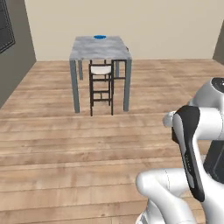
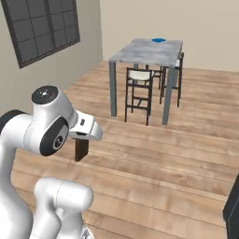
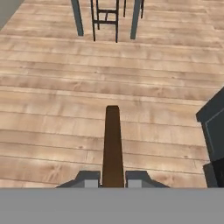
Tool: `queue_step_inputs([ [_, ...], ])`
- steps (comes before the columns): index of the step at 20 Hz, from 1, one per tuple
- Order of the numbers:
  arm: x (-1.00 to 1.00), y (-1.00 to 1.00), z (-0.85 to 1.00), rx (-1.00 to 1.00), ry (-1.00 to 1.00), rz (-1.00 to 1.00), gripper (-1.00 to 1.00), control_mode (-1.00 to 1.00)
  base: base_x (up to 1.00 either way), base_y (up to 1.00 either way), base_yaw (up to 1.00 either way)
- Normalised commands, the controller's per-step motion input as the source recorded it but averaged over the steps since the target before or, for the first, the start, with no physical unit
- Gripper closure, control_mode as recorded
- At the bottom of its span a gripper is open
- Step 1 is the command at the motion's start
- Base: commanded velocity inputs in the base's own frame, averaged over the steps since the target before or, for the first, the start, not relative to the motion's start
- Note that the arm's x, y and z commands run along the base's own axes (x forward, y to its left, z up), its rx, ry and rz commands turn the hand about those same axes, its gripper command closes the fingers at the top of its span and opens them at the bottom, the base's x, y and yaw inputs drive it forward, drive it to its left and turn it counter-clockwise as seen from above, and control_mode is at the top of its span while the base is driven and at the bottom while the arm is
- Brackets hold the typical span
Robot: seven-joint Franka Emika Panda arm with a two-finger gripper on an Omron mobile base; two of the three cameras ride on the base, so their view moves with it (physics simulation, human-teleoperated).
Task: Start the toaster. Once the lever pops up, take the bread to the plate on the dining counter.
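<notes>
- While the arm is folded close to the base, its jaws [image 3: 113, 180] are clamped on the bread [image 3: 112, 144], a dark brown slice seen edge-on in the hand view, standing up between the two dark fingertips [image 3: 89, 180].
- From the right base view, the same slice [image 2: 81, 149] hangs as a small dark slab just under the white hand, above the wooden floor [image 2: 154, 158] and well apart from the dining surface [image 2: 144, 53].
- That surface [image 1: 99, 48] has a grey-white marble top on dark grey legs and stands far across the floor from the bread, near the back wall.
- On the far edge of its top lies the blue plate [image 1: 100, 37], flat and round; in the right base view the plate [image 2: 158, 40] also sits toward the back edge.
- A dark-framed stool [image 1: 101, 85] with a pale seat is tucked under the near side of the surface, between its front legs; a second stool [image 2: 173, 79] stands at the other side.
- In the hand view, the legs of the surface [image 3: 77, 17] and the stool's lower rungs [image 3: 106, 22] show at the top, beyond the tip of the slice.
- A dark grey cabinet corner [image 3: 213, 131] sits well apart from the bread on the right of the hand view.
- To the left of the surface in the right base view, a dark-paned window [image 2: 44, 25] is set in the wall.
</notes>
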Motion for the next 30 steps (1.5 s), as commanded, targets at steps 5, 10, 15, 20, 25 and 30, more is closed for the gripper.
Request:
queue_step_inputs([
  [5,0.0,0.0,0.0,0.0,0.0,0.0,1.0,1.0,0.64,0.0,0.29],
  [10,0.0,0.0,0.0,0.0,0.0,0.0,1.0,1.0,0.99,-0.15,0.07],
  [15,0.0,0.0,0.0,0.0,0.0,0.0,1.0,1.0,1.0,-0.29,0.01],
  [20,0.0,0.0,0.0,0.0,0.0,0.0,1.0,1.0,1.0,-0.31,0.0],
  [25,0.0,0.0,0.0,0.0,0.0,0.0,1.0,1.0,1.0,-0.39,0.0],
  [30,0.0,0.0,0.0,0.0,0.0,0.0,1.0,1.0,0.99,-0.42,0.0],
])
